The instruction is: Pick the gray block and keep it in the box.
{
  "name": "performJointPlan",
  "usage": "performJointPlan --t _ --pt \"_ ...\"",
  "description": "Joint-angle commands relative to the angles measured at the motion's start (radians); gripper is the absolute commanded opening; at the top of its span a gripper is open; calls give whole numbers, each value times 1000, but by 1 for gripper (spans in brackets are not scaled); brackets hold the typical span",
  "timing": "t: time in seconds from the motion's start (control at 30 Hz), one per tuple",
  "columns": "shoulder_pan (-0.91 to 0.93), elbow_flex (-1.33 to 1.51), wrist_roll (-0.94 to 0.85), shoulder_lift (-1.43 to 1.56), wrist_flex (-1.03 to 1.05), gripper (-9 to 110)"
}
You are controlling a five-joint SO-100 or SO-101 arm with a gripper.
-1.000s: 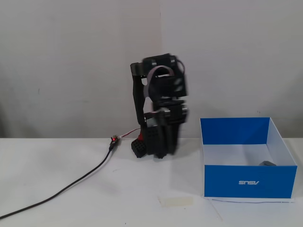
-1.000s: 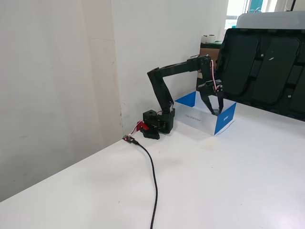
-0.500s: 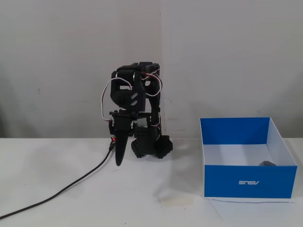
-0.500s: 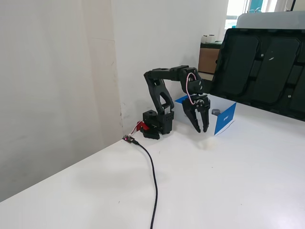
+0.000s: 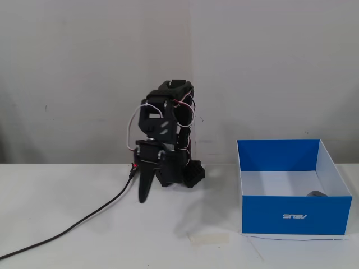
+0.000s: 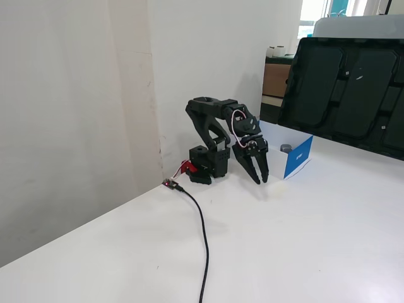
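Note:
The gray block lies inside the box, near the box's front right corner in a fixed view. In the other fixed view the block peeks over the blue wall of the box. The black arm is folded back over its base. My gripper points down at the table, well left of the box and apart from it, with nothing in it. In the other fixed view the gripper hangs just in front of the box with its jaws together.
A pale strip of tape lies on the white table in front of the arm, left of the box. A black cable runs from the arm's base toward the front left. A wall stands right behind the arm. Large black trays lean beyond the box.

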Motion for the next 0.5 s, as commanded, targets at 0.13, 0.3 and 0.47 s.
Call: performJointPlan --t 0.13,0.3,0.47 --pt "-107 210 17 359 -91 0" --pt "-120 281 18 477 -48 0" --pt "-104 380 20 597 -35 0"
